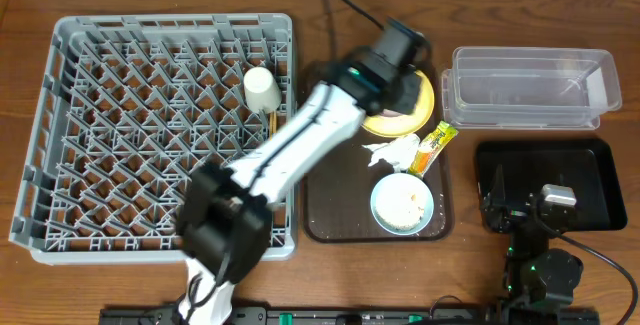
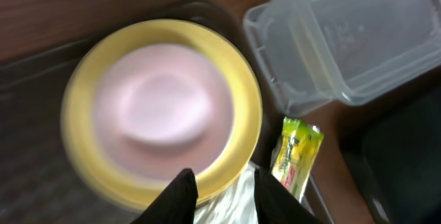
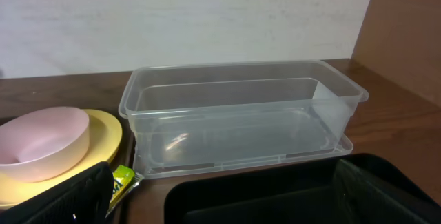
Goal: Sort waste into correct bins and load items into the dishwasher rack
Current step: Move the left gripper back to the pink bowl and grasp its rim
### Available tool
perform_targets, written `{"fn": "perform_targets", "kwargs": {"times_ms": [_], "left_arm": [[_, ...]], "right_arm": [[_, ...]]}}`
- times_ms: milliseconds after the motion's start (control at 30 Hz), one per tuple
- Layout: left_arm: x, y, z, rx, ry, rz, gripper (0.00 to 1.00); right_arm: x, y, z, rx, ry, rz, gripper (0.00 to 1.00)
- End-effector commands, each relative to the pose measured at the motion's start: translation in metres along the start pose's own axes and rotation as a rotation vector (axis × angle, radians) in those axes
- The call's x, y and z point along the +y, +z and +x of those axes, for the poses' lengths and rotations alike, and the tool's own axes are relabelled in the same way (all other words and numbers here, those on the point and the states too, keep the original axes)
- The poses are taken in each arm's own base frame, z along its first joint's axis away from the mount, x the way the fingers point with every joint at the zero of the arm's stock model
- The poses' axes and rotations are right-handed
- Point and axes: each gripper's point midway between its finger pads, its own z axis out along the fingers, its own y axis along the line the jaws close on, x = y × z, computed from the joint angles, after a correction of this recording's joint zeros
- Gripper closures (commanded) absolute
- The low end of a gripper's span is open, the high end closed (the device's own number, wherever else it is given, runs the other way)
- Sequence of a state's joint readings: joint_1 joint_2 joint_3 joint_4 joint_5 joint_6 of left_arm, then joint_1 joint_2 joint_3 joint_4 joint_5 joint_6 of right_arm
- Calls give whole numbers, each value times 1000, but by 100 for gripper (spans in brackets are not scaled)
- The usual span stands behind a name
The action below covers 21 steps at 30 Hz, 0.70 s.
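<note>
My left gripper [image 2: 224, 196] hovers at the near rim of the yellow plate [image 2: 241, 124], which carries a pale pinkish-white bowl [image 2: 162, 103]. Its jaws stand a little apart, and the crumpled white napkin [image 2: 222, 203] shows in the gap; contact is unclear and the view is blurred. The yellow-green wrapper [image 2: 296, 151] lies just right of it. A light blue bowl [image 1: 402, 203] with rice scraps sits on the brown tray [image 1: 325, 215]. In the grey rack [image 1: 150, 115] stand a white cup [image 1: 262, 87] and chopsticks [image 1: 269, 122]. My right gripper [image 3: 227, 196] is open above the black tray [image 3: 275, 189].
The clear container [image 1: 530, 87] stands at the back right, directly behind the black tray [image 1: 590, 180]. The left arm [image 1: 300, 140] stretches diagonally over the rack's right edge to the brown tray. A wall rises behind the table in the right wrist view.
</note>
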<state>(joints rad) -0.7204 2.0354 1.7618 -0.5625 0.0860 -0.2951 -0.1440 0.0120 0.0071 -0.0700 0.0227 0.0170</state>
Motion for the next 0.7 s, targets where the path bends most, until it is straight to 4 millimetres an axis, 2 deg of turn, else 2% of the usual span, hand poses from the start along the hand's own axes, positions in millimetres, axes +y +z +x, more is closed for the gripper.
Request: {"fn": "perform_targets", "kwargs": {"times_ms": [0,167,267,467,600,667], "left_arm": [[3,26,6,-28,30,-107,69],[-10,66,18,-39,122,-108,69],[-4,85,24,-40,131,-140,69],[14,99,26,-56,135,-225,69],[14,101,25,-62,141,-225,69],[14,101,26,-59,141,-225,73]], "right_arm": [[-1,0,0,-2,-7,5,1],[-1,0,0,-2,-7,5,1],[-1,0,0,-2,-7,5,1],[-1,0,0,-2,-7,5,1],[-1,0,0,-2,-7,5,1],[-1,0,0,-2,-7,5,1]]}}
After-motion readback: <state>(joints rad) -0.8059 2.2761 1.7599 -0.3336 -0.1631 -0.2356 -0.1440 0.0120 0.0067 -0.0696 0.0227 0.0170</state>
